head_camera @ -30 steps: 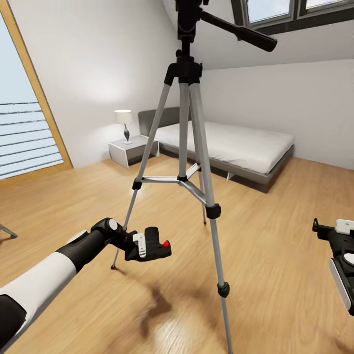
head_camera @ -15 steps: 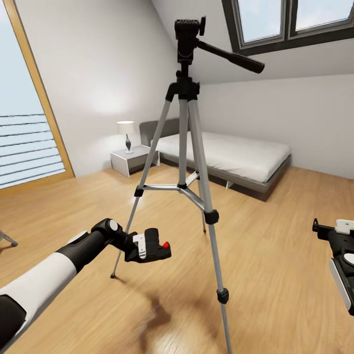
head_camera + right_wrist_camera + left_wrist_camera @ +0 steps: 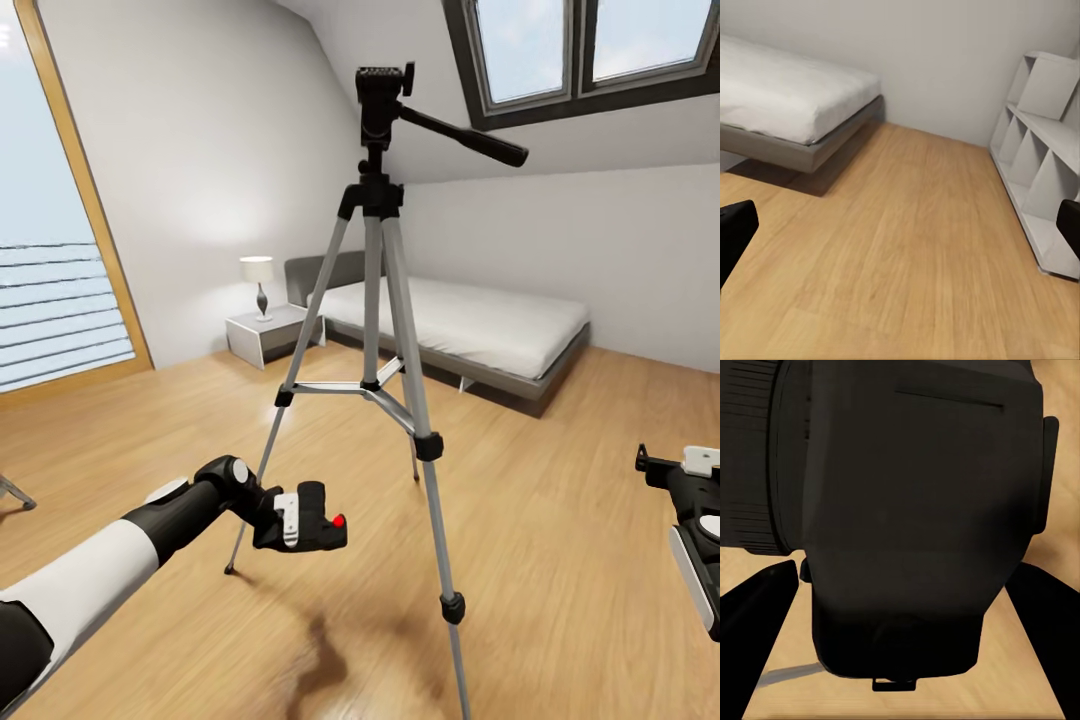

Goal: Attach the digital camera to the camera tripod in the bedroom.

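Observation:
The camera tripod (image 3: 385, 300) stands on the wood floor in front of me, its silver legs spread. Its black pan head (image 3: 380, 95) is bare on top, and the long handle (image 3: 465, 135) points right. My left gripper (image 3: 298, 522) is shut on the digital camera (image 3: 325, 515), low and to the left of the tripod's legs, with the red button (image 3: 339, 521) facing right. In the left wrist view the camera's black body (image 3: 915, 510) sits between the fingers (image 3: 757, 615). My right gripper (image 3: 665, 470) hangs at the right edge, open and holding nothing (image 3: 900, 232).
A low grey bed (image 3: 470, 325) with a white mattress lies behind the tripod, with a nightstand (image 3: 265, 335) and lamp (image 3: 258, 280) to its left. A large window (image 3: 55, 300) is on the left, and a white shelf unit (image 3: 1039, 157) stands by the wall.
The head view has tilted up, so the tripod and room sit lower in the picture. My left gripper with the camera has sunk slightly. The right gripper has held its place.

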Robot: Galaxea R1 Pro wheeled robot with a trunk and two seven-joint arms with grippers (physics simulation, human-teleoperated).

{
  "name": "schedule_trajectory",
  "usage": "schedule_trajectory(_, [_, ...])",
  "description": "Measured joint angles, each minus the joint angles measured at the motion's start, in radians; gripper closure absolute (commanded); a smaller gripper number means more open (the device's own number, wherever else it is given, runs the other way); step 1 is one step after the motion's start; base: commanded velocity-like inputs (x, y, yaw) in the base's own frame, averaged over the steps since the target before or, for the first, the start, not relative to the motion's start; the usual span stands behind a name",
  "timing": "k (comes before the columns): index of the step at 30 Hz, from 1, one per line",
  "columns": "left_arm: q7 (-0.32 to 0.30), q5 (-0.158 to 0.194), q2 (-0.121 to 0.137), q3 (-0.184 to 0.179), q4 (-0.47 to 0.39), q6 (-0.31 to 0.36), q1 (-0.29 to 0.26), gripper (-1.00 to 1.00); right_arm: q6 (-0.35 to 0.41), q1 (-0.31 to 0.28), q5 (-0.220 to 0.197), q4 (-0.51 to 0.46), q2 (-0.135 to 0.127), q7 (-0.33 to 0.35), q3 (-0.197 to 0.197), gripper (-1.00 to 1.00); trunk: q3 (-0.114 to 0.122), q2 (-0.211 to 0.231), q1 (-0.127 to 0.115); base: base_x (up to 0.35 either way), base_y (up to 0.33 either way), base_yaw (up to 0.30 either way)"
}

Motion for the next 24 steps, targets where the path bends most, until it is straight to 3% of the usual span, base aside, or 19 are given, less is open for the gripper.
schedule_trajectory(12, [0.001,0.001,0.019,-0.008,0.001,0.001,0.000,1.00,-0.003,0.000,0.003,0.000,0.000,-0.001,0.000,-1.00,0.046,0.003,-0.005,0.000,0.000,0.000])
schedule_trajectory(24, [0.000,0.002,0.035,-0.006,-0.001,0.002,0.000,1.00,-0.003,0.000,0.003,0.000,0.000,-0.002,0.000,-1.00,0.084,0.087,-0.051,0.000,0.000,0.000])
